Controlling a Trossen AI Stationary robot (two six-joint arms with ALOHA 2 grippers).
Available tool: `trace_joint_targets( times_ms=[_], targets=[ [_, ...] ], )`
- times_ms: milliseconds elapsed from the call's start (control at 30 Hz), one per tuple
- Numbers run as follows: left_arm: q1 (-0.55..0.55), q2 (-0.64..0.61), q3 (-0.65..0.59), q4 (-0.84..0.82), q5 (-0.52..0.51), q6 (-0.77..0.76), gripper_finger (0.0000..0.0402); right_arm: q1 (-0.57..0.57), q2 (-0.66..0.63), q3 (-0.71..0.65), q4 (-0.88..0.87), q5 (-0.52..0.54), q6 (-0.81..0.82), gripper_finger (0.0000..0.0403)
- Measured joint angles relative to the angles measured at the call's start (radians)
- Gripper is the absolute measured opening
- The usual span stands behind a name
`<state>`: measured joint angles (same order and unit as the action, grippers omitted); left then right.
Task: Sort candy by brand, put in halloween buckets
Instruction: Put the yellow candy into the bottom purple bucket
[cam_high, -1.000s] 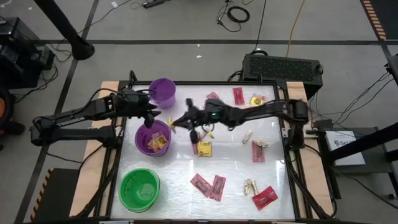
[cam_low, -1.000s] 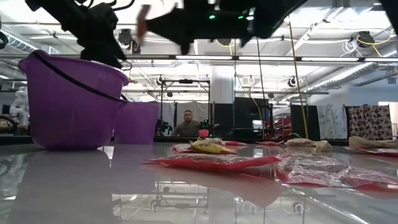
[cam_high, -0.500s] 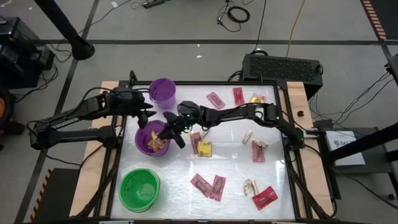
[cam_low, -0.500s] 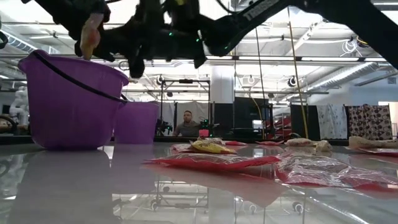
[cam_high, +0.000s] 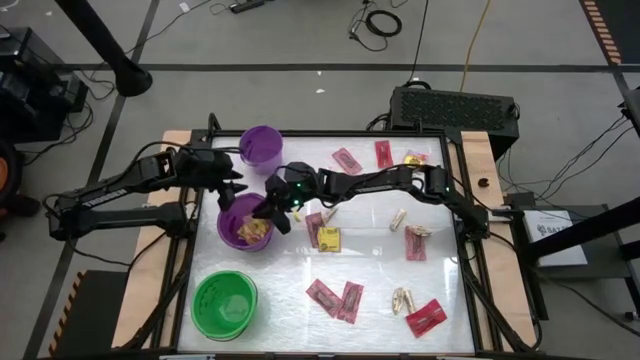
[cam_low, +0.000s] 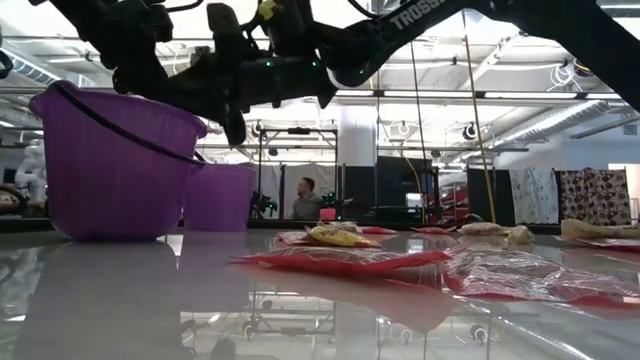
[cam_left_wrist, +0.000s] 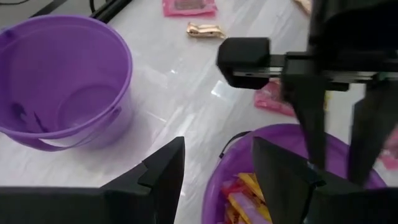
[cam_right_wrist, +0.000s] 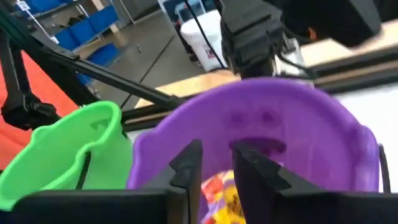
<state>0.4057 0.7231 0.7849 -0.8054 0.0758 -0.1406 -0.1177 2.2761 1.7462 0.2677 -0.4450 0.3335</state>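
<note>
Over the wider purple bucket (cam_high: 245, 222), at the table's left-middle, I have the right gripper (cam_high: 272, 212) hanging above the rim, its fingers (cam_right_wrist: 186, 163) a narrow gap apart with nothing between them that I can make out. Inside that bucket I see yellow packets (cam_right_wrist: 225, 194) piled on the bottom. The left gripper (cam_high: 232, 182) sits just beside the same bucket's far rim, between it and the small purple bucket (cam_high: 261, 148); its fingers (cam_left_wrist: 163, 168) stand well apart and hold nothing. The small purple bucket shows a bare floor in the left wrist view. The green bucket (cam_high: 224, 303) stands at the table's near-left corner, apart from both arms.

Loose candy is spread over the right half of the table: 1 yellow packet (cam_high: 328, 238) just right of the wider purple bucket, pink-red packets (cam_high: 337, 298) near the front and more by the far edge, and tan pieces (cam_high: 402, 298) scattered between them. In the low view a person (cam_low: 307, 198) shows far off beyond the table.
</note>
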Motion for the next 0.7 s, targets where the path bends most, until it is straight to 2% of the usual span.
trace_joint_targets(
  times_ms=[133,233,400,567,700],
  targets=[
    [0.0,0.0,0.0,0.001,0.033,0.005,0.0191,0.0,-0.064,-0.002,-0.132,-0.006,-0.007,0.009],
    [0.0,0.0,0.0,0.001,0.052,0.033,0.0191,0.0,-0.15,0.002,-0.326,-0.011,-0.034,0.009],
    [0.0,0.0,0.0,0.004,0.053,0.078,0.0191,0.006,-0.262,0.001,-0.749,-0.016,-0.068,0.0091],
    [-0.001,0.0,0.0,0.039,0.053,0.117,0.0191,0.034,-0.305,0.0,-1.136,0.155,-0.109,0.0091],
    [-0.001,0.002,0.0,0.087,0.053,0.123,0.0191,0.06,-0.286,-0.004,-1.251,0.258,-0.164,0.0091]
  ],
)
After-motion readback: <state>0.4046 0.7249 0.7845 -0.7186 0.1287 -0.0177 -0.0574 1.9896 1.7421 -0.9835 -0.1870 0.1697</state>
